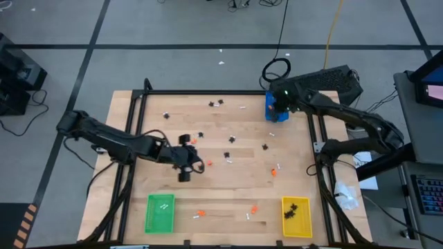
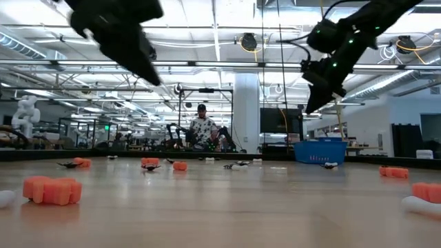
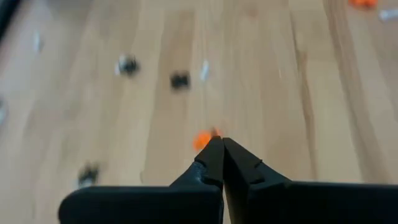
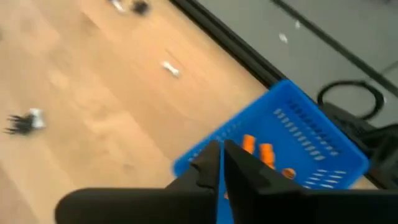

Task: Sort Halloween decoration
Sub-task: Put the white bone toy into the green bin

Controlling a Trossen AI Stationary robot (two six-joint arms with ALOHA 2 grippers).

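Presently, left hand: the left hand [image 3: 222,144] hangs above the middle of the bench [image 1: 228,187], fingers pressed together. An orange lump [image 3: 203,139] shows just past the tips; whether it is pinched or lies on the wood beneath, the frames do not settle.
Right hand: the right hand [image 4: 221,151] hovers over the blue tray [image 4: 292,134] at the bench's far right corner, fingers together with nothing visible between them.
Blue tray contents: orange lumps [image 4: 266,153] lie inside.
Other trays: the green tray [image 1: 160,211] at the near left holds white bone-like sticks [image 1: 164,205]; the yellow tray [image 1: 296,216] at the near right holds black spider-like shapes [image 1: 294,209].
Unsorted stock: further orange, black and white pieces lie scattered across the bench, some right beside one another.
Step in hand, judged: carrying orange pieces to the blue tray.
Recommendation, left: confirm the lump is truly between the tips before travelling; a piece this small slips out readily.
Recommendation, right: take the nearest orange piece next and approach it from straight above.
Risk: both arms crossing mid-bench; keep their paths apart.
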